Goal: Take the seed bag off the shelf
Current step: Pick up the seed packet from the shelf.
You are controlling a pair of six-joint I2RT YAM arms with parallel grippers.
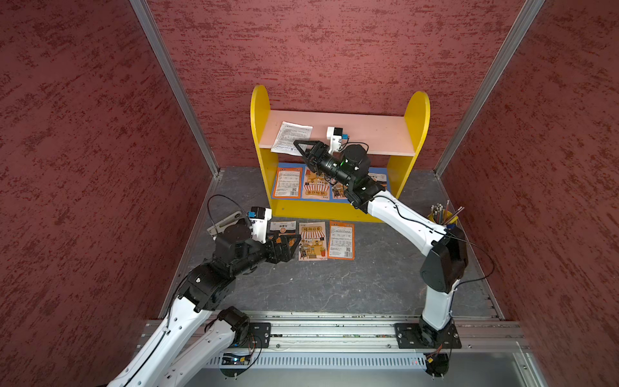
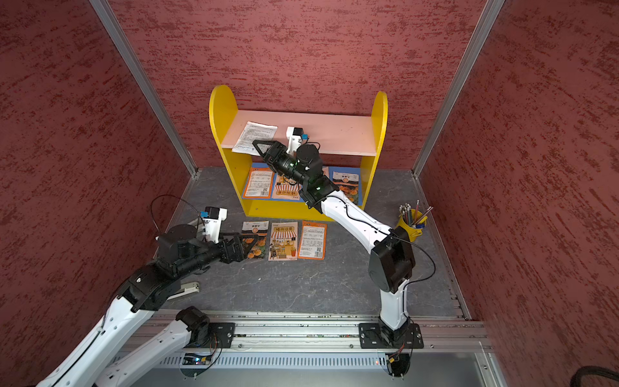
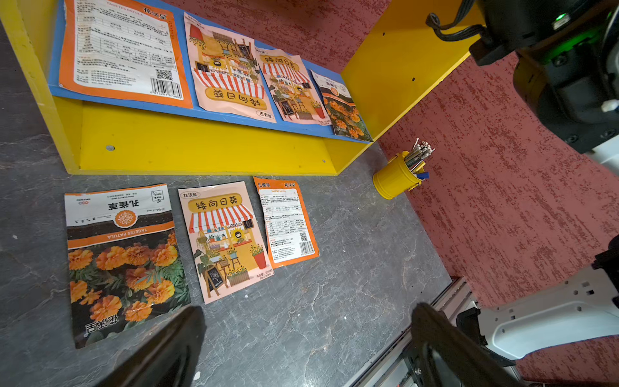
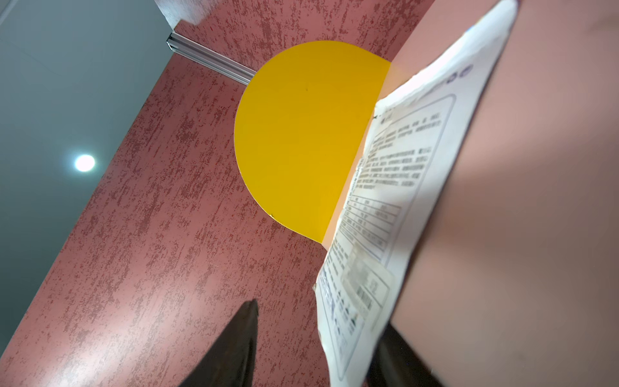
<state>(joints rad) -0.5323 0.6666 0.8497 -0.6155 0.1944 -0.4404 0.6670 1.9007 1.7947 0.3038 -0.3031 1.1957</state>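
where the pale pink upper board (image 1: pixel 368 134) of the shelf (image 1: pixel 417 114) reaches its near edge, the white seed bag (image 1: pixel 290 137) lies flat at the left end, one corner overhanging. the right gripper (image 1: pixel 299 147) is at that corner. in the right wrist view its fingers (image 4: pixel 234 348) stand either side of the bag's edge with a gap showing, not clamped. the left gripper (image 3: pixel 308 306) hovers spread wide and empty over a marigold bag (image 3: pixel 124 264) on the table (image 1: pixel 368 284), near the shelf. a yellow pencil cup (image 1: pixel 441 219) stands at the right.

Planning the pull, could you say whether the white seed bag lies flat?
Flat: the seed bag lies on the pink board, corner overhanging.
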